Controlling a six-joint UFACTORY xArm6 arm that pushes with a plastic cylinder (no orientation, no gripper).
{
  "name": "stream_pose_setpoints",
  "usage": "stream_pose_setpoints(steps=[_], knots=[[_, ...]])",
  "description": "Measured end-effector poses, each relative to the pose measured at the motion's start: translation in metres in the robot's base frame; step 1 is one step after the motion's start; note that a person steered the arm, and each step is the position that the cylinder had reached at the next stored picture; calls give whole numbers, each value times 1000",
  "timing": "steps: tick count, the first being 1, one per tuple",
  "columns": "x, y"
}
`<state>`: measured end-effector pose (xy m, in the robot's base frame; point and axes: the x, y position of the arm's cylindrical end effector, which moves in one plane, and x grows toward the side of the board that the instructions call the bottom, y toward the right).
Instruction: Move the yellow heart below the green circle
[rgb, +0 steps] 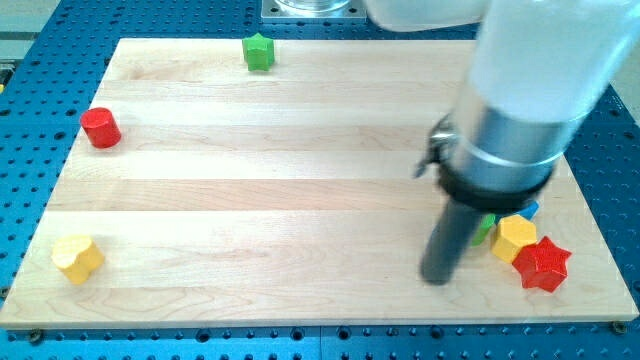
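— Yellow heart (75, 258): where?
— Low on the view's left, close to the bottom-left corner of the pale wooden tabletop (300, 200). Lying alone, touching nothing.
— Nearest neighbour?
— Red cylinder (100, 127), higher up along the same left edge, well apart from the heart.
— Further out?
— Green star (258, 51), right at the tabletop's top edge, left of centre, also alone.
— And over on the view's right?
— A tight cluster near the bottom-right corner. Yellow block (514, 239), seemingly six-sided, touching a red star (543, 264) just below and right of it. Blue block (527, 210) peeking out just above the yellow one, mostly hidden by the arm. Sliver of a green block (484, 229) just left of the yellow one, shape impossible to make out behind the rod.
— My tip?
— My tip (438, 278): down on the wood, just left of that cluster and nearest the green sliver. Touching it or not, cannot tell. Far across the tabletop from the yellow heart, with bare wood between.
— Hand: spread or pressed together?
— Cannot tell; only a straight dark rod under a grey collar and a white arm body.
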<state>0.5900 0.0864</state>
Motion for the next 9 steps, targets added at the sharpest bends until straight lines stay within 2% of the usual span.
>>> stream_pose_setpoints(steps=[1, 2, 5, 6, 7, 8, 9], knots=[[28, -111], [28, -144], [23, -388], [-32, -383], [-73, -310], [-78, -353], [-33, -376]])
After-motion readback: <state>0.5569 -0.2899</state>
